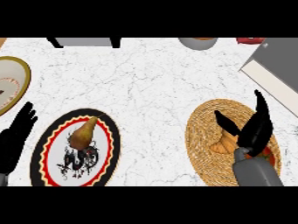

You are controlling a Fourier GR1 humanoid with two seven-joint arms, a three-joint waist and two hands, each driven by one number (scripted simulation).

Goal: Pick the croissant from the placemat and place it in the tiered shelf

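Woven placemat (202,127) at four o'clock is carrying the croissant (223,144), with the right hand (253,136) hovering over it, fingers straight. The left hand (8,142) is resting open at eight o'clock.

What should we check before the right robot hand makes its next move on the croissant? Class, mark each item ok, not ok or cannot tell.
1. Orange-brown croissant lies on the round woven straw placemat: ok.
2. Right robot hand is above the croissant: ok.
3. Its fingers are curled round the croissant: not ok, they are straight.
4. Hand touches the croissant: cannot tell.
5. Grey tiered shelf is in view, beyond the placemat at the upper right: ok.
6. Left robot hand is away from the placemat, open at the lower left: ok.
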